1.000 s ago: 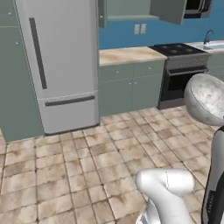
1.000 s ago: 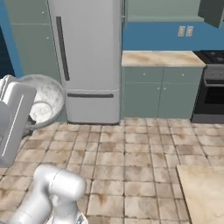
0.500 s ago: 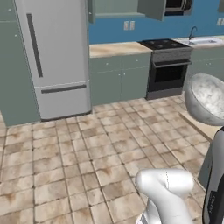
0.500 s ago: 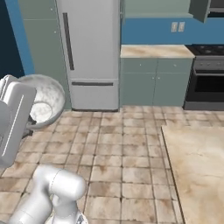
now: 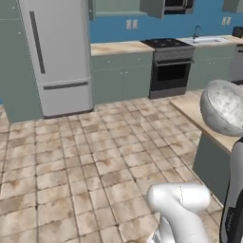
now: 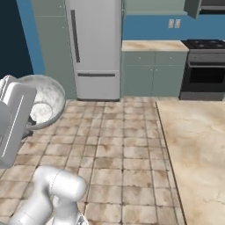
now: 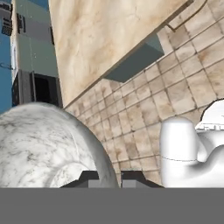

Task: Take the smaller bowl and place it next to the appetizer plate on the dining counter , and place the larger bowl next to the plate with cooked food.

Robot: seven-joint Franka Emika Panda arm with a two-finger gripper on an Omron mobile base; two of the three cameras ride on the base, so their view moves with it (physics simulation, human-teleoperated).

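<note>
Your claw [image 7: 109, 177] is clamped tight on the rim of the smaller bowl [image 7: 48, 146] — you're carrying it in the air, tipped on its side, above the tiled floor [image 5: 80, 161]. The dining counter [image 6: 195, 149] lies just beside it — beige marbled top.

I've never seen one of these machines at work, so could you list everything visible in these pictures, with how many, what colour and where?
Small rounded whitish-grey speckled bowl: one, held up in the tool, over the floor.
Tall refrigerator: one, pale grey, against the far wall.
Black oven range: one, right of the far cabinets.
Grey-green cabinets with a beige top: one run, between refrigerator and range.
Long beige marbled stone counter: one, on the right.
Tiled floor: beige-brown.
Blue wall: behind the cabinets.
Tool: one, dark fingertips shut on the bowl's rim.
White arm: one, low in front.
</note>
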